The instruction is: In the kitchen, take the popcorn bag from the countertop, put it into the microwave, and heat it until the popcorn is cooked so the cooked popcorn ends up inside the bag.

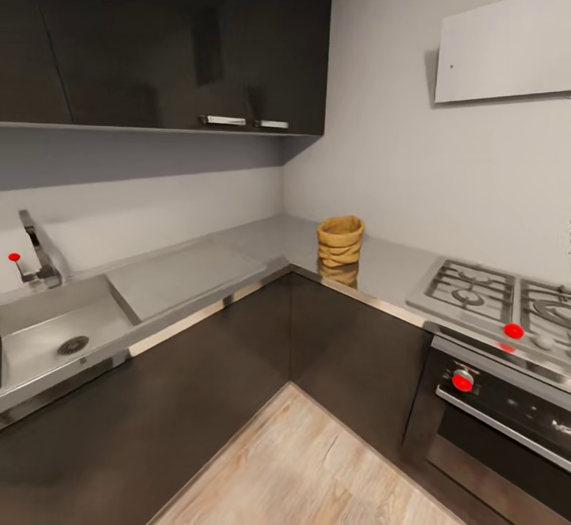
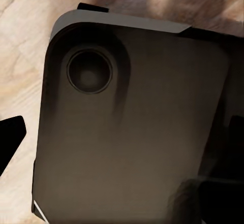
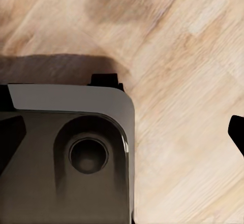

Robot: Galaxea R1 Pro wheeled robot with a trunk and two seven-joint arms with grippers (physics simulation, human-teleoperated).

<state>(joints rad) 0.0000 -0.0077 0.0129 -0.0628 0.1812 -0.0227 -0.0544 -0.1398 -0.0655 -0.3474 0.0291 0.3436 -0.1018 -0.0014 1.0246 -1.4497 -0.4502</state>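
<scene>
On the left, sink: a steel sink point(image 1: 55, 335) with a tap point(image 1: 36, 251) is set into the countertop point(image 1: 262, 243).
In the corner, bag: the popcorn bag point(image 1: 341, 241) stands up straight on the grey countertop, near the front edge, where the two runs of counter meet. Its rim is rolled down and its top is open. I cannot see what is inside.
On the right, hob: a steel gas hob point(image 1: 484, 291) sits a little way from the bag, with an oven point(image 1: 500, 406) under it.
Arms: both wrist cameras look down at the wooden floor point(image 3: 193, 56) and the robot's dark base point(image 2: 132, 127). So both arms hang low, well below the bag.
Fingers: only dark tips show at the picture edges, so I cannot tell if they are open or closed.
Which way: the bag is ahead, up, and a bit right of the middle, so the right arm looks nearer, I think.
</scene>
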